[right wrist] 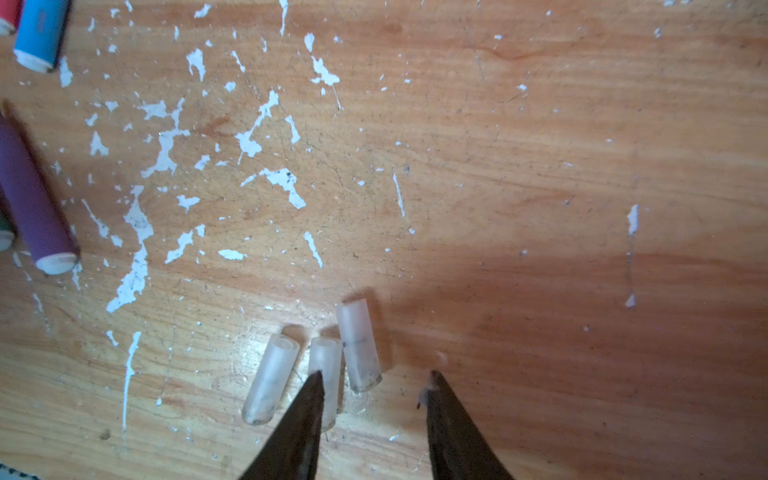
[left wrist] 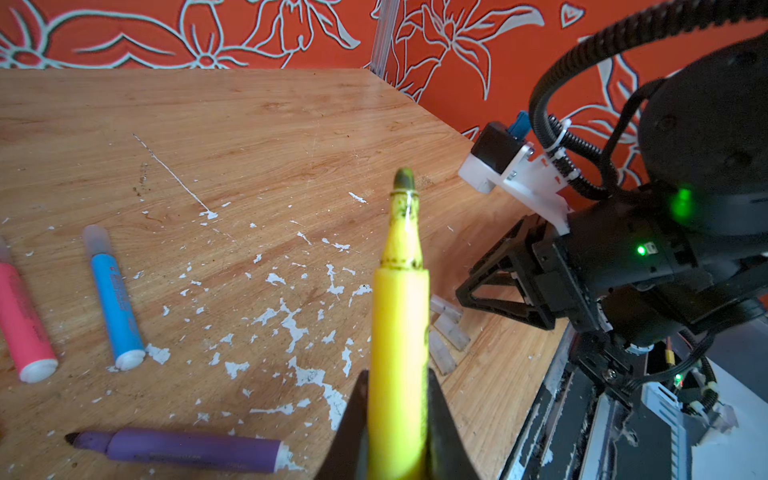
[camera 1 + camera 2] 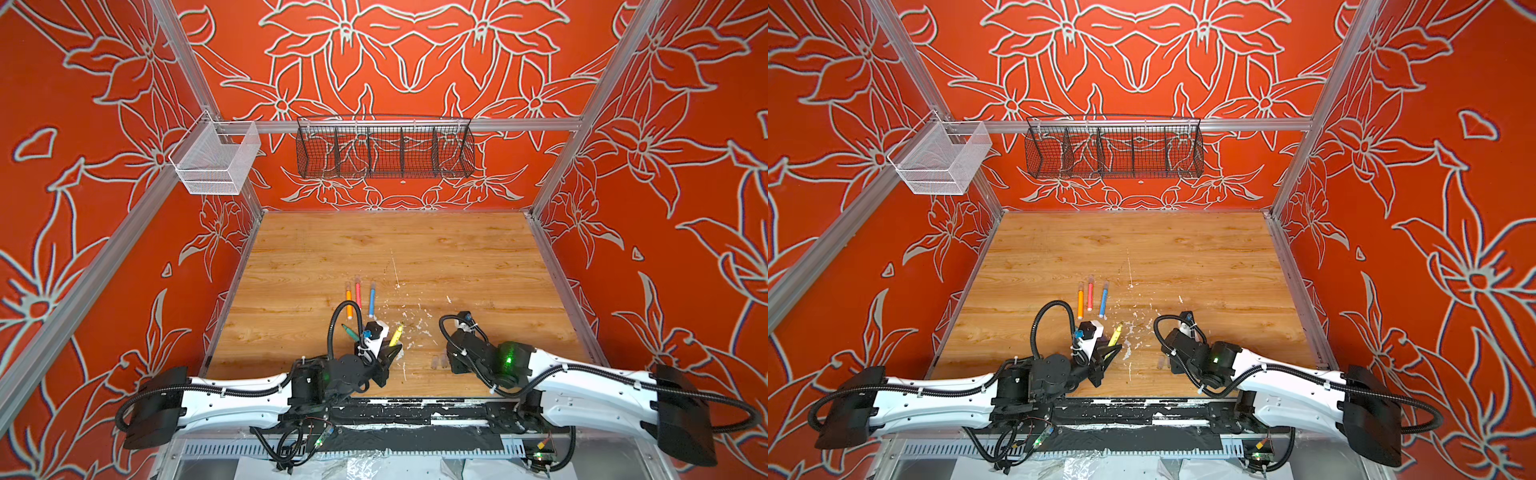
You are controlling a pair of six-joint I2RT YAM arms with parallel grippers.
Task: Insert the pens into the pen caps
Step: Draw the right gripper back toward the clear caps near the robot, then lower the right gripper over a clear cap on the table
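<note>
While the left tool [image 3: 390, 353] is clamping the yellow pen [image 3: 396, 334] tip-forward in a top view, likely readying it for capping, the orange pen [image 3: 348, 303], pink pen [image 3: 358, 296] and blue pen [image 3: 372, 302] are lying side by side just beyond it, and red flowered walls [image 3: 415, 62] are enclosing the wooden counter [image 3: 478, 257]. From the left wrist, the purple pen [image 2: 183, 449] is lying uncapped beside that tool. From the right wrist, the right tool [image 1: 374, 376] is hanging partly open and empty over three clear caps [image 1: 359, 345]. One cap's near end is sitting between its tips, seemingly lined up for a pinch, and white flecks [image 1: 162, 149] are dotting the worn wood.
</note>
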